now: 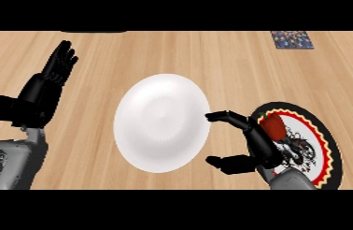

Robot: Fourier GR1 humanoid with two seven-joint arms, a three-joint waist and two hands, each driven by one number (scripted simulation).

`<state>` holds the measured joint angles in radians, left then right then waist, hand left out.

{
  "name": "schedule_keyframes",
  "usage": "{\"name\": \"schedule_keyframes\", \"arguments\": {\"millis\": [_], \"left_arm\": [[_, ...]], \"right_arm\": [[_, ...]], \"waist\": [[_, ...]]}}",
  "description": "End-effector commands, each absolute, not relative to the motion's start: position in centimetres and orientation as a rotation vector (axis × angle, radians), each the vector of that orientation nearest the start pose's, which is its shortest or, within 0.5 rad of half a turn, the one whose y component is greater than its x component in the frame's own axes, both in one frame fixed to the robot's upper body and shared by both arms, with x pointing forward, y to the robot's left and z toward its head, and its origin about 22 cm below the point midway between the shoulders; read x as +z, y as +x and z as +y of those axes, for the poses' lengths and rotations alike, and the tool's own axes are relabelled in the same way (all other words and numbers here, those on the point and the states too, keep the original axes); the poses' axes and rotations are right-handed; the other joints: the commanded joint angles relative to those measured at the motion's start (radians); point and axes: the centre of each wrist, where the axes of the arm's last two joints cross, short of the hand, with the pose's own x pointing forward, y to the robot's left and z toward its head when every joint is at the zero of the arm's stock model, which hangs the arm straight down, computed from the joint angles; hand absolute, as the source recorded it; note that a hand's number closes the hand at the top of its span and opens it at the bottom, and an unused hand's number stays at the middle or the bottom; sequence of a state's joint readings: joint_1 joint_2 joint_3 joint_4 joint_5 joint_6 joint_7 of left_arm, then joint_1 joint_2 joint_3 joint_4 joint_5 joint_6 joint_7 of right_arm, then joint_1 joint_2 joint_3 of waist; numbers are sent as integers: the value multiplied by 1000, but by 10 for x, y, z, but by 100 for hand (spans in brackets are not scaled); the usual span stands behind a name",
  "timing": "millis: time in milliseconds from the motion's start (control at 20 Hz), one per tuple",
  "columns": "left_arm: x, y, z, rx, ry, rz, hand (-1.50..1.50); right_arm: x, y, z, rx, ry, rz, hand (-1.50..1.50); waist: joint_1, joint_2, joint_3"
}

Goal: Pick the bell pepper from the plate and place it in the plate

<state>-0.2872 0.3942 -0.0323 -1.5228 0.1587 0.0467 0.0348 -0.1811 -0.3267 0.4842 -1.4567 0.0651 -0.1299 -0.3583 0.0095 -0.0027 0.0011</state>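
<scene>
Judging from its look, the bell pepper (273, 125) would handle as a light, hollow, fairly stiff thing with a smooth, somewhat slippery skin; it seemed best taken across its widest part, thumb on one side and fingers on the other, rather than by the top. It appeared as a small red rounded body, partly hidden by the right hand (257, 142), so its stem and exact outline could not be made out. It sat on the patterned plate (326, 141), a dark plate with a red and yellow scalloped band and a black-and-white centre, at the right of the worktop (207, 56). The right hand was spread, thumb and fingers apart and only loosely curved, just beside the pepper on its inner side; whether it touched the pepper could not be told, and it held nothing. The plain white plate (160, 122), the likely target, lay just left of that hand, bare. The left hand (50, 82) rested open, fingers up, at the left edge. A dark patterned object (293, 39) lay far off at top right.
</scene>
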Motion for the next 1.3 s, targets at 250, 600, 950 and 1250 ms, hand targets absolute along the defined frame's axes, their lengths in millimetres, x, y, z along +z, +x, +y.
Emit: {"name": "schedule_keyframes", "arguments": {"millis": [250,600,950,1250], "left_arm": [[102,297,277,-229,158,-1733,0],[100,291,292,-239,158,-1734,0],[94,295,275,-257,118,-1745,0],[105,297,293,-230,132,-1750,0]], "right_arm": [[49,265,-230,681,-77,-2071,-150],[98,255,-258,1045,-470,-1693,-150],[141,261,-254,1379,-613,-1241,-150],[164,264,-243,1461,-594,-1054,-150]], "waist": [[-13,1,-1],[-22,-10,-6],[-6,0,-6],[-7,1,-3]]}}
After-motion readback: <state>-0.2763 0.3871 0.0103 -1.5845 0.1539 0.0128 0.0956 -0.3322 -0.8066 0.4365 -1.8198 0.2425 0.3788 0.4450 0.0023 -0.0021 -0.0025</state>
